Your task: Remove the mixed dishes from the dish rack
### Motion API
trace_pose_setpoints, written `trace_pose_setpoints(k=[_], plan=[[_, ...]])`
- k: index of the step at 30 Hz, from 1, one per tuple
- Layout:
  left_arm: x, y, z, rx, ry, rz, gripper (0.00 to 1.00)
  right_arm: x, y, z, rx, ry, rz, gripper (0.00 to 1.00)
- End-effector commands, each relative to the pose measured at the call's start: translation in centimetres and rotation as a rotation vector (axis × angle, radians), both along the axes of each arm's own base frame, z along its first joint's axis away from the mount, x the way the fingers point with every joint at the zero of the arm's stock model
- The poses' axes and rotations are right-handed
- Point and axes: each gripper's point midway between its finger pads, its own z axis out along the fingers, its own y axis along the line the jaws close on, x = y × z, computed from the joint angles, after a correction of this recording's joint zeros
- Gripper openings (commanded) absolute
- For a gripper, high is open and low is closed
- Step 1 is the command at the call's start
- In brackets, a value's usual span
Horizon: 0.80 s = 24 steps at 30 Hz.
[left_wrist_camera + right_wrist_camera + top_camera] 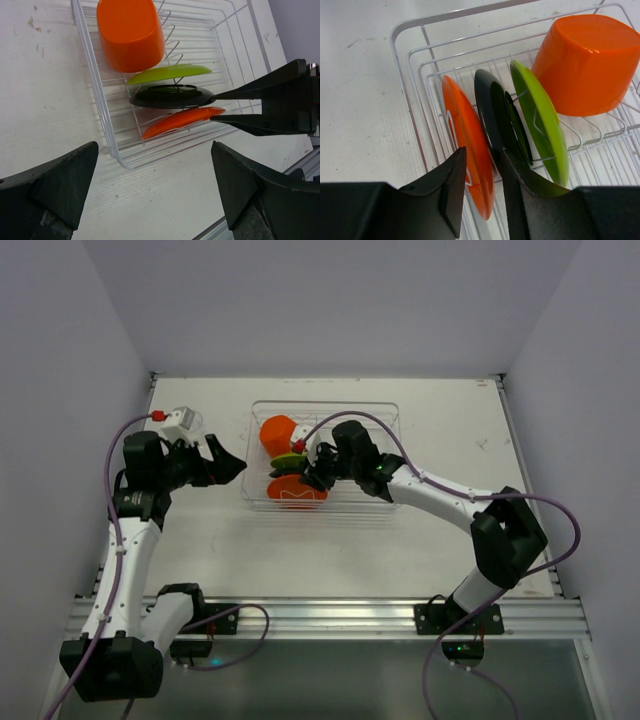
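Dish rack [385, 410] on desk [450, 440]: cup [277, 432] and green [167, 74], black [170, 96] and orange [180, 121] plates on edge; right hand [481, 152] narrowed at the orange plate's rim, grip unclear; left hand [226, 466] wide open beside the rack.

Bright, even light fr above; faint shadows on desk [450, 540]; soft glare on orange cup [590, 65]; pics sharp.

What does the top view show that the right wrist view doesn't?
Only top: the whole rack, and the open left gripper beside its left end. Only right wrist: the right gripper straddling the orange plate at its edge, with the black plate next in line. Both: the cup, green plate and orange plate in the rack.
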Motion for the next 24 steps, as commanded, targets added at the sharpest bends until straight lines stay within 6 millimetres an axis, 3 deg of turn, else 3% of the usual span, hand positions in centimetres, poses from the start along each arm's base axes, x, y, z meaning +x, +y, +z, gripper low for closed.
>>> trace_pose_setpoints(k=[1,10,17,19,20,24], plan=[[0.5,-0.4,0.5,-0.001,-0.039,-0.025,1.0,0.3,0.7,1.3,0.046,-0.017,0.016,0.36],[0.5,-0.3,0.4,0.005,-0.038,-0.02,1.0,0.4,0.5,0.5,0.025,-0.019,0.005,0.33],[0.5,-0.4,0.4,0.005,-0.04,-0.023,1.0,-0.6,0.7,0.5,0.017,-0.018,0.02,0.24],[0.5,-0.4,0.4,0.006,-0.039,-0.021,1.0,-0.8,0.8,0.4,0.009,-0.02,0.022,0.27],[0.5,-0.4,0.4,0.006,-0.039,-0.021,1.0,-0.9,0.9,0.3,0.007,-0.02,0.021,0.38],[0.5,-0.4,0.4,0.005,-0.038,-0.023,1.0,-1.0,0.9,0.1,-0.002,-0.023,0.018,0.4]])
